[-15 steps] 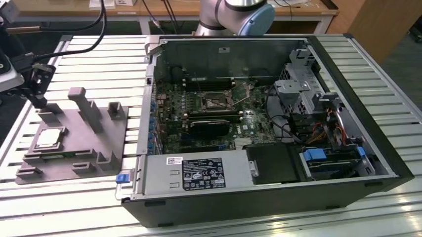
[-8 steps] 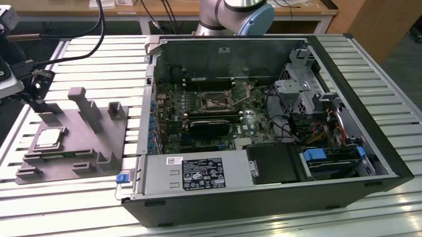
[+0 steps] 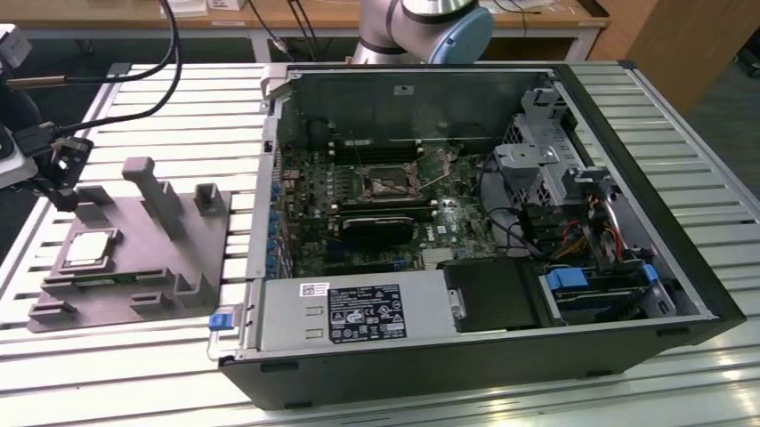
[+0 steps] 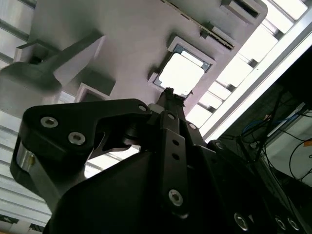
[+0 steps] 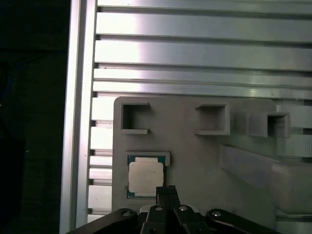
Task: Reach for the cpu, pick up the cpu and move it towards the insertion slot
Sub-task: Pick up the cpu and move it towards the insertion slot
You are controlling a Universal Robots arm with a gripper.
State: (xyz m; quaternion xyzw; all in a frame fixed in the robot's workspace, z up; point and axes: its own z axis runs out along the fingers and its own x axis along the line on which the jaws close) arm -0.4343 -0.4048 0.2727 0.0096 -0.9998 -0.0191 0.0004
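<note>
The reach is nearly done: the gripper (image 5: 165, 190), fingertips pressed together, is poised over the cpu (image 5: 145, 176), seated unlifted in the grey tray (image 5: 195, 156).

The cpu (image 5: 145, 176) is silvery, tray (image 5: 195, 146) grey, tool (image 5: 166, 189) black, circuit board (image 3: 315, 191) green.

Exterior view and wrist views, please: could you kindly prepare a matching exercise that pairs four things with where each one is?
Things:
1. cpu
2. insertion slot
3. grey tray
4. gripper

Places:
A. on the green board inside the computer case
B. on the slatted table, at the exterior view's left of the case
C. lying in a recess of the tray
D. over the tray beside the cpu, fingers together

Pairs: 1-C, 2-A, 3-B, 4-D
</note>
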